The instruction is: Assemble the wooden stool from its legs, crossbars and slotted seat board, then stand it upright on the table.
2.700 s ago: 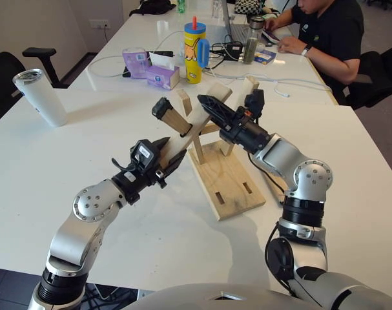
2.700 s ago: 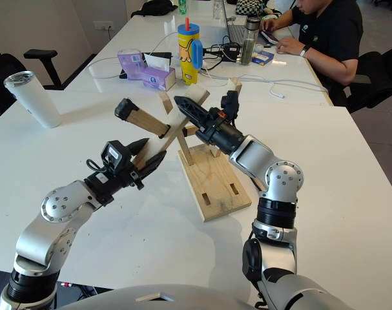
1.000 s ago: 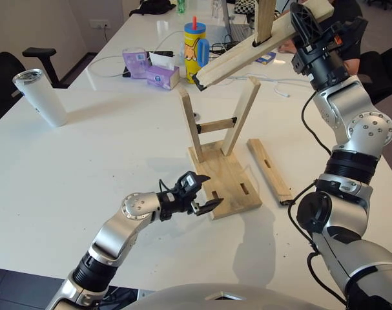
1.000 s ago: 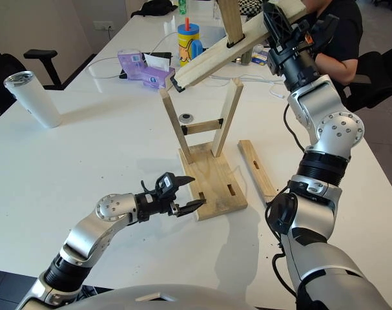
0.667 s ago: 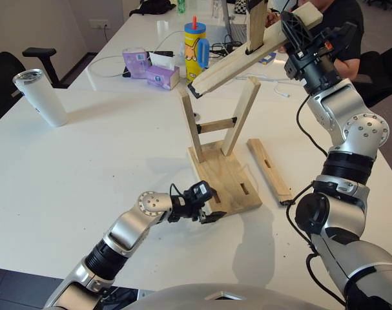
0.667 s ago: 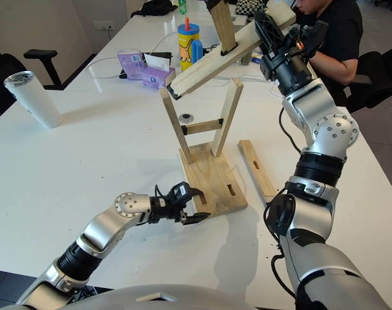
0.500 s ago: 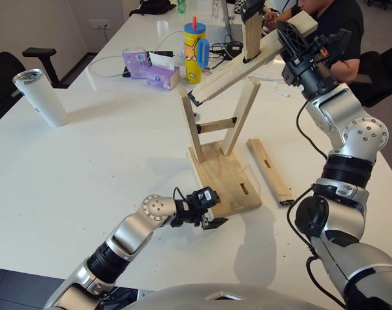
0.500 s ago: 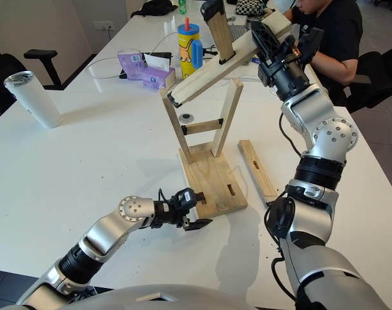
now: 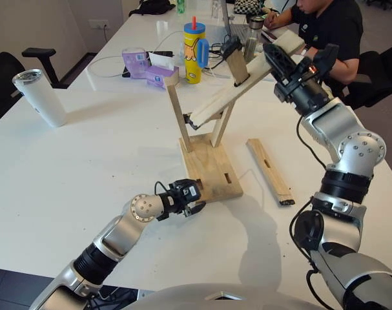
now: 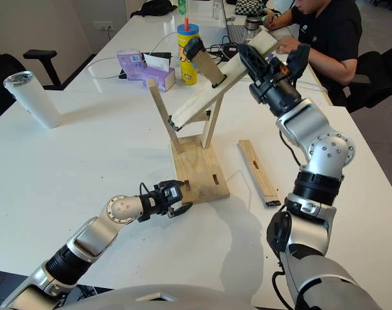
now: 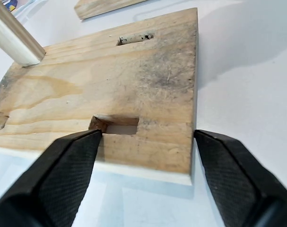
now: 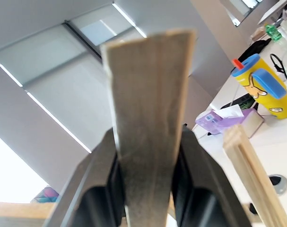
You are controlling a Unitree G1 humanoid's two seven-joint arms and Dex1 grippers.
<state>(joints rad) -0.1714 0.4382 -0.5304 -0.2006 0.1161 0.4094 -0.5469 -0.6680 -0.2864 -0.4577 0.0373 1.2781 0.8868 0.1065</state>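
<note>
Seat board (image 11: 134, 85) cut off by picture edge. Held leg frame (image 12: 148, 94) base hidden between right gripper (image 12: 148, 142) fingers. Standing legs (image 9: 177, 116) partly hidden behind it.

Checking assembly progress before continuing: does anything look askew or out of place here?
Yes. The leg frame in the right gripper is tilted across the standing legs, not seated; the near slot of the seat board is empty, and one loose bar lies beside it.

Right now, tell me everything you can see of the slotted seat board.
The slotted seat board is a pale, flat rectangle of grainy, slightly smudged wood lying on the white table. Two legs stand up from its far end, and the two rectangular slots at its near end are empty. The open left claw brackets its near edge.
</note>
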